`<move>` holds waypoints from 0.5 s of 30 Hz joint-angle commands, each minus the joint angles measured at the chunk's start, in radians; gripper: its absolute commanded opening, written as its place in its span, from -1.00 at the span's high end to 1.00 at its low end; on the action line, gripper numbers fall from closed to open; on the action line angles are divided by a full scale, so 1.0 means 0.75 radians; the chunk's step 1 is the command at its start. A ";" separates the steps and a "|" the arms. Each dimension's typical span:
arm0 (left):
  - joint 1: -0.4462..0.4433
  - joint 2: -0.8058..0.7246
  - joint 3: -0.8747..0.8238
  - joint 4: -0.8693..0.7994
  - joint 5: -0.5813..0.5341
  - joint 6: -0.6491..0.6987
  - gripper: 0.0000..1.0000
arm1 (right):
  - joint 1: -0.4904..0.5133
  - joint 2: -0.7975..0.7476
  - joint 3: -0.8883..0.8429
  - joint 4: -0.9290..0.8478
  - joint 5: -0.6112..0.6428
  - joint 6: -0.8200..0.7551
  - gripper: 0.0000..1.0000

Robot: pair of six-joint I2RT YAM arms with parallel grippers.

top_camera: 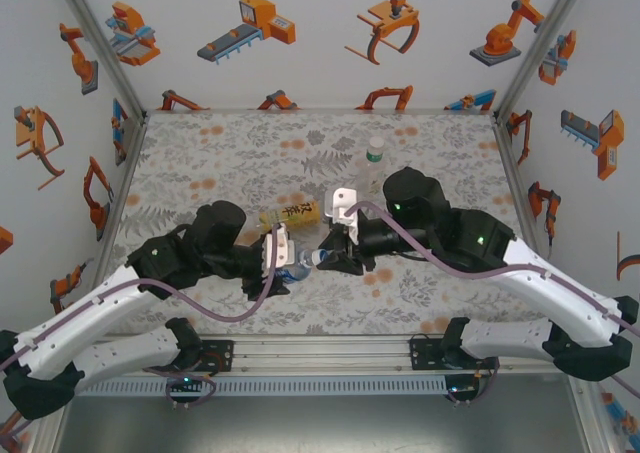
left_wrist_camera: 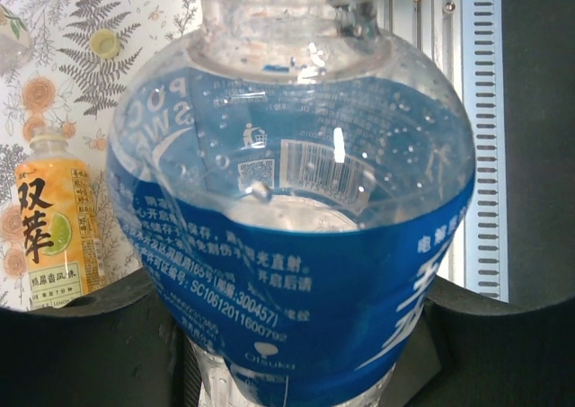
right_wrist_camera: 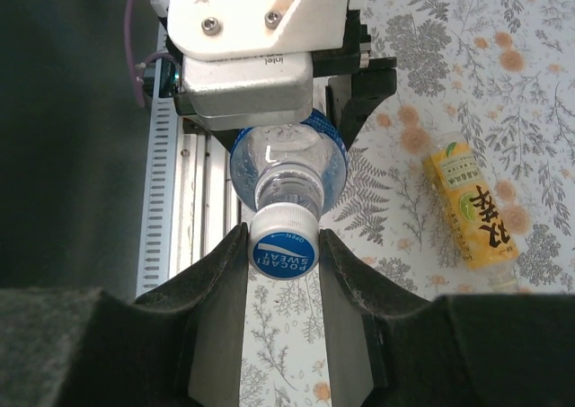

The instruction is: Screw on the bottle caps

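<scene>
A clear bottle with a blue label (left_wrist_camera: 296, 245) is held tilted, cap end up, above the mat, with my left gripper (left_wrist_camera: 296, 358) shut round its body. In the top view the left gripper (top_camera: 283, 260) and the right gripper (top_camera: 326, 257) meet nose to nose at this bottle (top_camera: 305, 260). A white bottle cap with a blue top (right_wrist_camera: 285, 243) sits on the bottle's neck (right_wrist_camera: 287, 191). My right gripper (right_wrist_camera: 285, 247) is shut on that cap, one finger on each side. A yellow-labelled bottle (top_camera: 290, 214) lies on the mat just behind. A pale bottle (top_camera: 372, 168) stands upright further back.
The floral mat (top_camera: 220, 153) covers the table. A metal rail (top_camera: 320, 358) runs along the near edge, in front of the held bottle. The yellow bottle (right_wrist_camera: 472, 209) lies close behind and to the left of my right gripper's fingers. Walls enclose the left, right and back.
</scene>
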 commanded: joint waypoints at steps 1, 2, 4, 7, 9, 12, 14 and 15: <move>-0.015 0.011 0.037 0.000 0.009 0.013 1.00 | 0.014 0.002 0.025 0.051 -0.008 -0.022 0.96; -0.017 0.012 0.037 0.000 0.008 0.012 1.00 | 0.016 0.002 0.025 0.053 -0.010 -0.021 0.96; -0.021 0.017 0.037 0.000 0.010 0.010 1.00 | 0.017 0.005 0.023 0.053 -0.011 -0.021 0.97; -0.027 0.020 0.040 0.000 0.006 0.012 1.00 | 0.019 0.010 0.017 0.048 -0.012 -0.025 0.97; -0.030 0.022 0.043 -0.001 0.007 0.012 1.00 | 0.018 0.015 0.019 0.039 -0.006 -0.028 0.98; -0.032 0.022 0.045 -0.001 0.010 0.013 1.00 | 0.019 0.018 0.021 0.033 0.001 -0.029 0.98; -0.036 0.022 0.045 -0.001 0.010 0.014 1.00 | 0.018 0.016 0.021 0.033 0.004 -0.031 0.99; -0.036 0.022 0.045 0.000 0.011 0.012 1.00 | 0.019 0.017 0.021 0.033 0.004 -0.032 0.99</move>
